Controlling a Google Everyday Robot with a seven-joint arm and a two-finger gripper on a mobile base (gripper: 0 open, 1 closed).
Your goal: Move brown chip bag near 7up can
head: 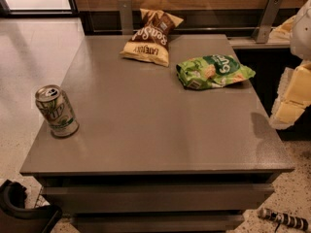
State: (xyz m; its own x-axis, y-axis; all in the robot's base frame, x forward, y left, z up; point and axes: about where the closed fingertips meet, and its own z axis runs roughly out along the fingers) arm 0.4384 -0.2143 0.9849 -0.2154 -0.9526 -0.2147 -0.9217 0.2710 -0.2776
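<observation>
The brown chip bag (150, 39) lies at the far middle of the grey table (160, 130), dark brown with pale yellow ends. The 7up can (56, 111) stands upright near the table's front left corner, well apart from the bag. My gripper (291, 98) shows as pale white and yellowish parts at the right edge of the view. It hangs beside the table's right side, above floor level, and touches neither the bag nor the can.
A bright green chip bag (213, 71) lies at the table's far right, between the gripper and the brown bag. A wooden wall with metal brackets (125, 14) runs behind the table. A dark object (19, 210) sits at the lower left, and a striped object (285, 219) lies on the floor at the lower right.
</observation>
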